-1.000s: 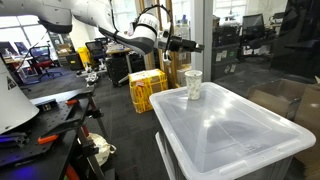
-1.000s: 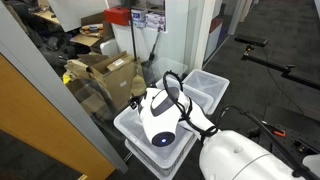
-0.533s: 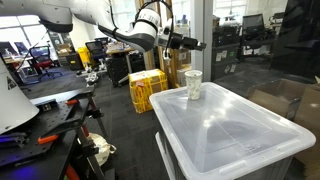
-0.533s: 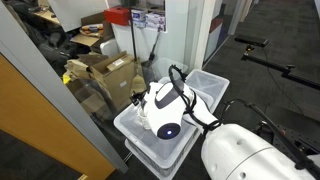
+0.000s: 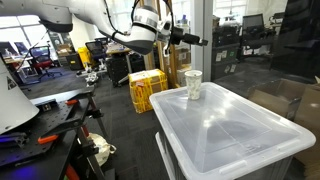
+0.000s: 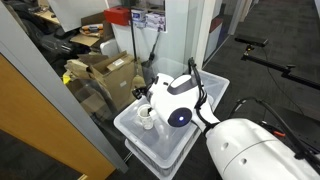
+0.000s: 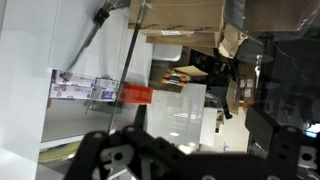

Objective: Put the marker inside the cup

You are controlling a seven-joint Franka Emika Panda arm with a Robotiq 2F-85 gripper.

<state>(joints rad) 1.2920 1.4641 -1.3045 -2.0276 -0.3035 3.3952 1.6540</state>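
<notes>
One cup (image 5: 193,85) stands upright near a corner of a clear bin lid (image 5: 235,130). It is whitish and wider at the rim. In an exterior view a slim dark shape (image 5: 192,88) shows through the cup wall, standing inside. It looks like the marker, though it is too small to be certain. No other marker lies on the lid.

One gripper (image 5: 203,41) hangs high over the cup, nearly straight above it and well apart from it, touching nothing. It points sideways, roughly level, not down at the cup. Its jaws stand wide, with nothing between them. In the wrist view the gripper's two open fingers reach up from the lower edge to mid-picture. That view looks out across the room, and neither cup nor marker shows in it.

From the higher exterior view the cup (image 6: 146,118) sits just beside the white wrist of the arm (image 6: 175,100), on the same lid. Its contents cannot be made out there.

Count:
- Cup: 1
- Marker: 1, if the dark shape is it
- Arm: 1
- Gripper: 1
- Clear bins (image 6: 208,85): at least 2, and the one with the cup seems stacked on another
- Yellow crate (image 5: 147,88): 1 stack on the floor behind the bin
- Cardboard boxes (image 6: 108,70): several, piled by the wall
</notes>
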